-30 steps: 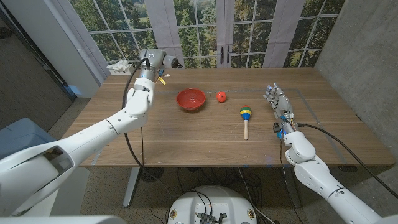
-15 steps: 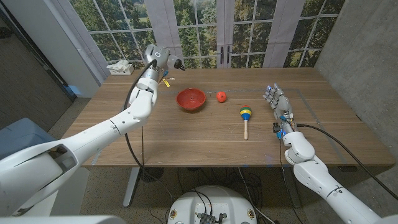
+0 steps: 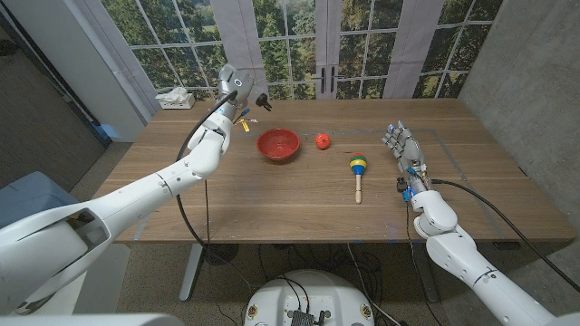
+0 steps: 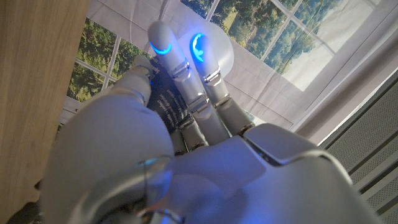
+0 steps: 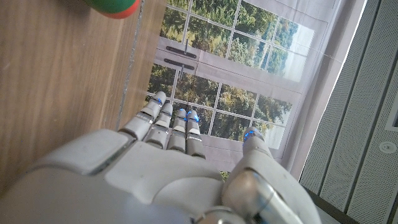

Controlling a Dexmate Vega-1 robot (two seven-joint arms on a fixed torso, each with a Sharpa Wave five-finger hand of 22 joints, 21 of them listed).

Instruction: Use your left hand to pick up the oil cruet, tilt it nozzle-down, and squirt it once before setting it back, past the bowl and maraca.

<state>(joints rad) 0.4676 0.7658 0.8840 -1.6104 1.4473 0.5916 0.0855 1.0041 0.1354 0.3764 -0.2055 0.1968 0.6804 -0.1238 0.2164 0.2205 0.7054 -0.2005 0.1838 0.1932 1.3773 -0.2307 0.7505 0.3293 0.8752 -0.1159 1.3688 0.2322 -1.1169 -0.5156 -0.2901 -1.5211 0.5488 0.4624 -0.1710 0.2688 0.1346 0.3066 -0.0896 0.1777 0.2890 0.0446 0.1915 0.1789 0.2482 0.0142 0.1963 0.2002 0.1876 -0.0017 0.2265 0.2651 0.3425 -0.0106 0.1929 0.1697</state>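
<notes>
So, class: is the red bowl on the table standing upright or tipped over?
Upright. In the head view the red bowl sits on the wooden table with its round opening facing up, and its inside looks empty.

Oil cruet (image 3: 247, 116) held aloft, tilted, left of red bowl (image 3: 278, 144)
</notes>
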